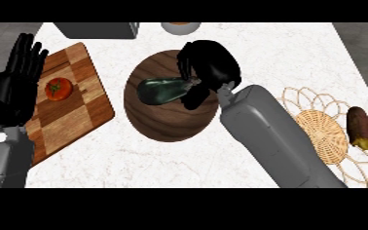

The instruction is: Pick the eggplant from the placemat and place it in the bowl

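The eggplant is held above the wooden bowl point(171, 126); the right hand point(208, 66) is curling round its stem end, release apparently remaining. The left hand point(22, 78) is resting open by the cutting board point(75, 122).

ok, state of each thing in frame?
eggplant: held above bowl, right hand at its stem
bowl: upright, still empty
right hand: over bowl, fingers curled by stem
left hand: open, resting, left edge
tomato: on cutting board
placemat: flat, right
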Controlling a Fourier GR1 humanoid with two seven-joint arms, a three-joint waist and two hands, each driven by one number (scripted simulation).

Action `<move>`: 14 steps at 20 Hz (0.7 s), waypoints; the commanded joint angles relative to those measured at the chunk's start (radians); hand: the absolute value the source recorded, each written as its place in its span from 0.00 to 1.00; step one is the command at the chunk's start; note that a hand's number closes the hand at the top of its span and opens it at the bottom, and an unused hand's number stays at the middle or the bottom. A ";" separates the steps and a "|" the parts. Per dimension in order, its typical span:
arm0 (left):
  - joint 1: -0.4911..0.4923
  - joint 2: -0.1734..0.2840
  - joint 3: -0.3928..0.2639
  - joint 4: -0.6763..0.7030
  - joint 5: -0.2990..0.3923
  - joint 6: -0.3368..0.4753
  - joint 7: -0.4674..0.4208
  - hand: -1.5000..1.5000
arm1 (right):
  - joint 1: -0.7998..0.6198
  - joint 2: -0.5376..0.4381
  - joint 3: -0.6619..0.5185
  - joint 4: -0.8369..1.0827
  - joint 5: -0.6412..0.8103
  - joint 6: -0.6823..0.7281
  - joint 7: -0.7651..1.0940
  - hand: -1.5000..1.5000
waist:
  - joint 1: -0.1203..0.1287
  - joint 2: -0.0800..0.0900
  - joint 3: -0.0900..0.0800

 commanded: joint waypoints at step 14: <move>-0.049 -0.013 0.001 0.040 -0.011 0.006 0.004 0.50 | 0.013 0.100 -0.030 0.404 -0.274 -0.545 -0.304 0.00 | 0.023 0.007 0.002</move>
